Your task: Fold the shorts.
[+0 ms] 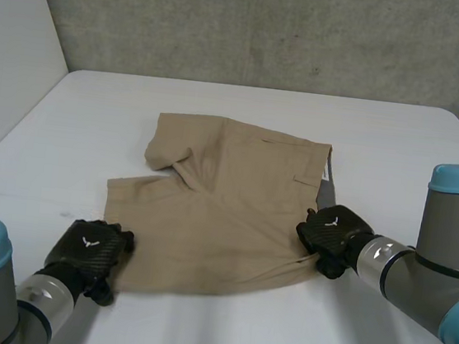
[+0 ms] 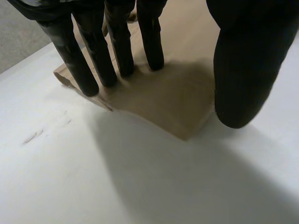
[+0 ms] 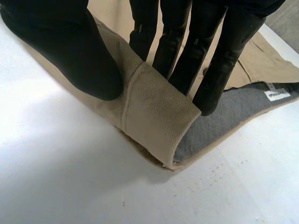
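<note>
**Uneven grip could skew the fold**

My right robot hand (image 1: pixel 332 232) has a real hold: thumb (image 3: pixel 60 51) and fingers (image 3: pixel 224 60) pinch the waistband (image 3: pixel 154 116) at the near right corner of the shorts (image 1: pixel 226 205). The band is rolled up between them, so the grey lining (image 3: pixel 229 116) shows. My left robot hand (image 1: pixel 88 251) is weaker. Its fingers (image 2: pixel 119 46) lie straight on top of the near left leg corner, and the thumb (image 2: pixel 247 70) stands just beside the cloth edge, clamping nothing.

The shorts lie mostly flat in the middle of the white tabletop (image 1: pixel 382 140), waist to my right and legs to my left.

The first risk, as I judge it, is lifting both sides together. The right corner would rise while the left slid out from under flat fingers, and the fold would go crooked. I need that thumb under the hem first.

The second risk is at the pinch. With the lining exposed, I may be holding only the top layer. The lower one could then sag or stay behind.

The third lies farther out. The far leg (image 1: pixel 169 153) is bunched and turned over on itself. Carrying the near edge across it would trap that lump inside the fold.
</note>
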Controlling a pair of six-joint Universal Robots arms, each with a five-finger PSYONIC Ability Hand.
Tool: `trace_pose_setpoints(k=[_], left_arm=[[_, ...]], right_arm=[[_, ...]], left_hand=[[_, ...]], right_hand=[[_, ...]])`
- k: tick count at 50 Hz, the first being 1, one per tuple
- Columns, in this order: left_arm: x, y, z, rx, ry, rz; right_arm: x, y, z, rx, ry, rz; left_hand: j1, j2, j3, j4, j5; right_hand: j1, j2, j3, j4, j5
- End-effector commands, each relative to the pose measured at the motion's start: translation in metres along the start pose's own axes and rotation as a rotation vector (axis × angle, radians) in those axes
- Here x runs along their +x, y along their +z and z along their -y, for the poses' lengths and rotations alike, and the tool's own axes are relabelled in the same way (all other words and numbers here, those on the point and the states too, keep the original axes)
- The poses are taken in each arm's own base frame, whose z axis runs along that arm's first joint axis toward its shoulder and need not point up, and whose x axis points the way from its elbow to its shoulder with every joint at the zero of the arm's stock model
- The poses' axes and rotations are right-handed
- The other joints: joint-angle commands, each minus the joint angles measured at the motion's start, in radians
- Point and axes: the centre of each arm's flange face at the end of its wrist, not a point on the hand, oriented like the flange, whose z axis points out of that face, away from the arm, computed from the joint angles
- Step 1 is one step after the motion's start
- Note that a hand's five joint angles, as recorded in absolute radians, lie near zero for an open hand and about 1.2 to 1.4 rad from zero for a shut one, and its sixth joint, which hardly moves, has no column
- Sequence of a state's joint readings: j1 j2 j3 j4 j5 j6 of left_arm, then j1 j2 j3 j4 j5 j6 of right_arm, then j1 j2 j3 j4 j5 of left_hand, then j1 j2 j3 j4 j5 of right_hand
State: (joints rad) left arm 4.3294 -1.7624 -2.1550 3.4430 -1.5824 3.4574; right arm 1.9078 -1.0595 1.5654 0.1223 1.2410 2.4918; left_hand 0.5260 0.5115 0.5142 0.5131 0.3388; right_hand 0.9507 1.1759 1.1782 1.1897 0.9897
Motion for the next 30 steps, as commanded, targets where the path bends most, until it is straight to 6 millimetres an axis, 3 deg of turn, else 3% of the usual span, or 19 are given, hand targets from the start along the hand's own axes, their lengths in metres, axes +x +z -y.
trace_pose_setpoints(k=[1, 4, 7, 10, 14, 15, 21, 27, 30], left_arm=[[-0.001, 0.012, 0.001, -0.004, -0.001, 0.000], [-0.003, 0.016, 0.007, 0.014, -0.002, 0.011], [-0.006, 0.016, 0.016, 0.044, -0.002, 0.021], [-0.017, 0.006, 0.049, 0.164, -0.004, 0.062], [-0.031, -0.016, 0.091, 0.323, -0.002, 0.113], [-0.036, -0.027, 0.107, 0.382, -0.004, 0.129], [-0.051, -0.071, 0.156, 0.547, -0.006, 0.172], [-0.056, -0.078, 0.172, 0.582, -0.007, 0.182], [-0.053, -0.062, 0.165, 0.533, -0.005, 0.163]], right_arm=[[0.001, 0.000, 0.000, 0.001, 0.005, -0.002], [0.001, -0.001, 0.002, 0.004, 0.002, -0.007], [0.005, -0.005, 0.008, 0.013, -0.009, -0.031], [0.016, -0.017, 0.024, 0.047, -0.037, -0.093], [0.034, -0.049, 0.060, 0.141, -0.084, -0.206], [0.038, -0.066, 0.075, 0.175, -0.101, -0.235], [0.048, -0.121, 0.121, 0.259, -0.142, -0.300], [0.052, -0.132, 0.137, 0.287, -0.154, -0.318], [0.052, -0.126, 0.133, 0.267, -0.145, -0.304]], left_hand=[[0.461, 0.475, 0.472, 0.474, 0.473], [0.868, 0.883, 0.880, 0.881, 0.881], [0.870, 0.885, 0.882, 0.883, 0.883], [0.870, 0.885, 0.882, 0.883, 0.883], [0.870, 0.885, 0.882, 0.883, 0.883], [0.870, 0.885, 0.882, 0.883, 0.883], [0.870, 0.885, 0.882, 0.883, 0.883], [0.870, 0.885, 0.882, 0.883, 0.883], [0.870, 0.885, 0.882, 0.883, 0.883]], right_hand=[[0.446, 0.220, 0.218, 0.207, 0.232], [0.446, 0.220, 0.218, 0.207, 0.232], [0.446, 0.220, 0.218, 0.207, 0.232], [0.446, 0.220, 0.218, 0.207, 0.232], [0.446, 0.220, 0.218, 0.207, 0.232], [0.446, 0.220, 0.218, 0.207, 0.232], [0.446, 0.220, 0.218, 0.207, 0.232], [0.446, 0.220, 0.218, 0.207, 0.232], [0.446, 0.220, 0.218, 0.207, 0.232]])
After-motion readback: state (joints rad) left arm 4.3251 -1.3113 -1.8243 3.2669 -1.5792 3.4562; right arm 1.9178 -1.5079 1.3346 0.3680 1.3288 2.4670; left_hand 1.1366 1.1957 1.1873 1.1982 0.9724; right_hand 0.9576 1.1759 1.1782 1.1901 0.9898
